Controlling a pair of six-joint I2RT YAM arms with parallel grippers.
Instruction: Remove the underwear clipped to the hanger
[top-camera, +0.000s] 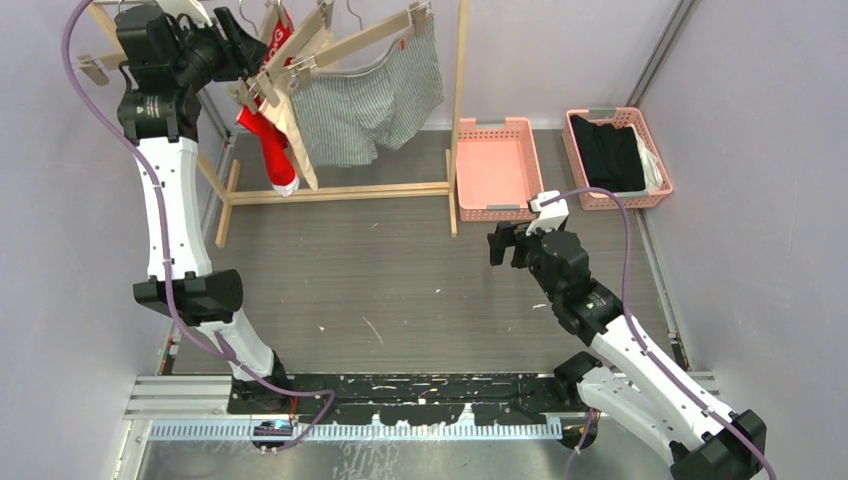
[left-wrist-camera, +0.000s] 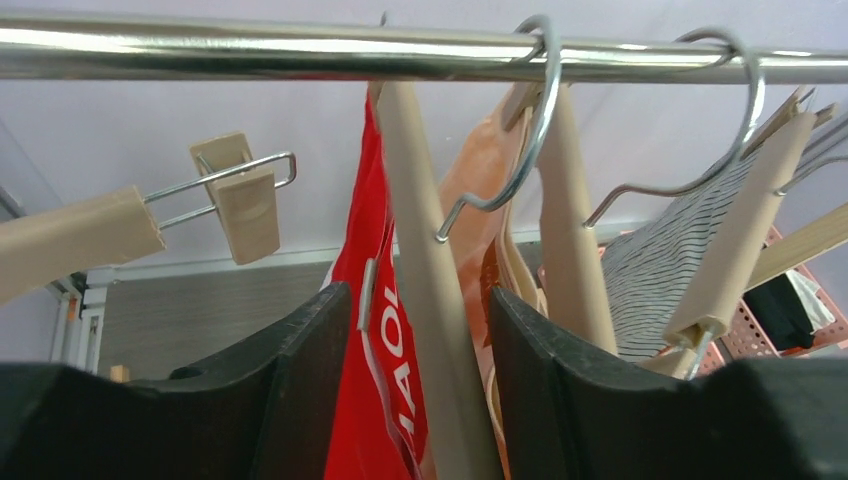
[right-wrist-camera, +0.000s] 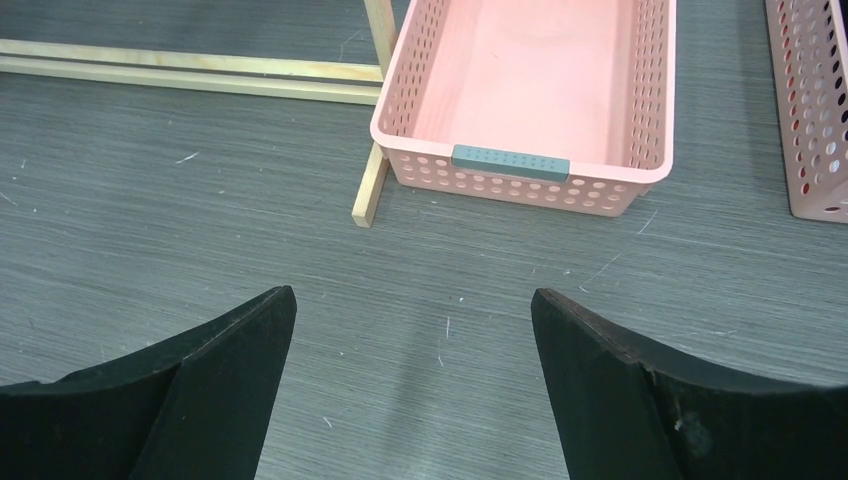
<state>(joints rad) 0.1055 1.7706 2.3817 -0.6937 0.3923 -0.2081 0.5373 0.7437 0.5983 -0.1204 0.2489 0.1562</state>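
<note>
1. In the top view, the underwear is seen clipped to wooden hangers (top-camera: 350, 45) on a rack (top-camera: 340, 190) by the worktop's far left corner. The red piece (top-camera: 268, 135), white-trimmed, hangs lowest. The beige piece (top-camera: 303, 160) is pressed beside it and half hidden. The pinstriped boxer briefs (top-camera: 365, 105) are spread out to the right. The hanger tops are cut off by the frame. The left gripper (top-camera: 232, 45) is held among the clips, its tips hard to make out. The right gripper (top-camera: 503, 243) is held near the pink basket (top-camera: 462, 170).
2. In the left wrist view, the left fingers (left-wrist-camera: 300, 380) are seen apart, with the red piece (left-wrist-camera: 385, 330) and a hanger arm (left-wrist-camera: 425, 300) between them. Contact cannot be told.
3. In the right wrist view, the right fingers (right-wrist-camera: 230, 370) are spread wide over bare worktop (right-wrist-camera: 200, 230). The basket's (right-wrist-camera: 510, 160) far end is cut off.
</note>
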